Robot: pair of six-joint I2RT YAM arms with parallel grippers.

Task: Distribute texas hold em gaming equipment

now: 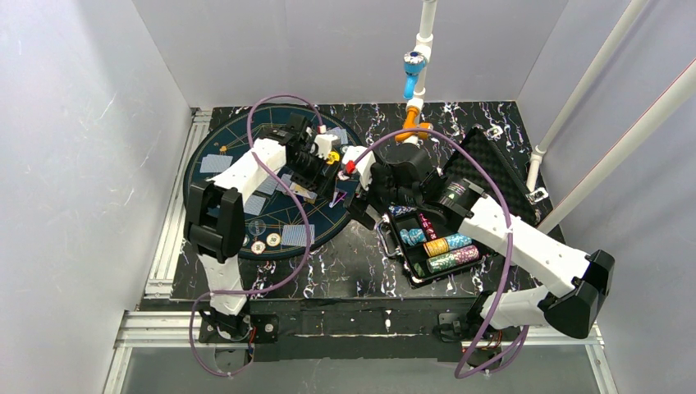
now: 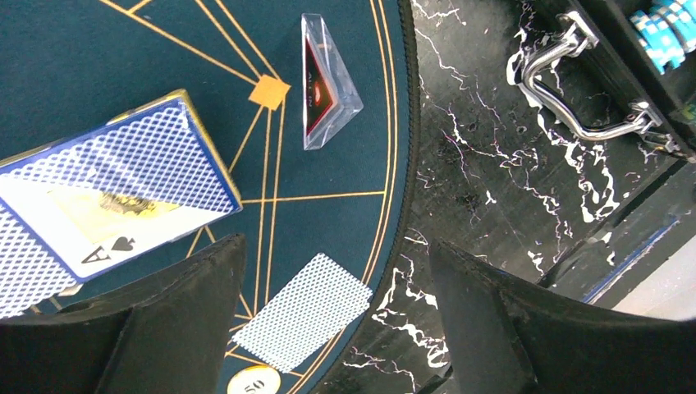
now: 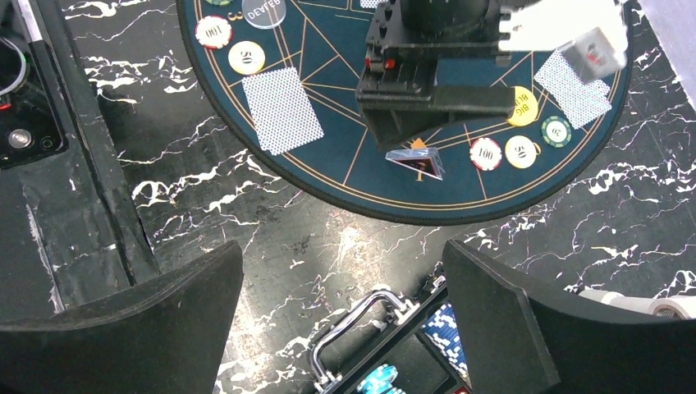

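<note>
Top external: two arms reach over a black, white-veined table (image 1: 361, 271) in a pale-walled booth crossed by white pipes (image 1: 425, 25). The left gripper (image 1: 310, 172) hangs above the round mat (image 1: 238, 123), and the right gripper (image 1: 361, 201) hangs between the mat and the open case (image 1: 492, 160). Cards (image 1: 215, 163) and chips (image 1: 267, 240) ring the mat, while stacks (image 1: 449, 246) wait in the case.

Left wrist: the jaws stand wide and hold nothing. One face-down card (image 2: 310, 310) lies flat on the mat beneath them, near a deck (image 2: 123, 189) showing an ace and a clear prism (image 2: 328, 82). Dealing looks part done. Another card would call for a shift to the deck and a thin, careful pinch.

Right wrist: the jaws are wide and empty over bare table, with the case handle (image 3: 361, 328) just below. Fetching chips would likely mean swinging round to the case.
</note>
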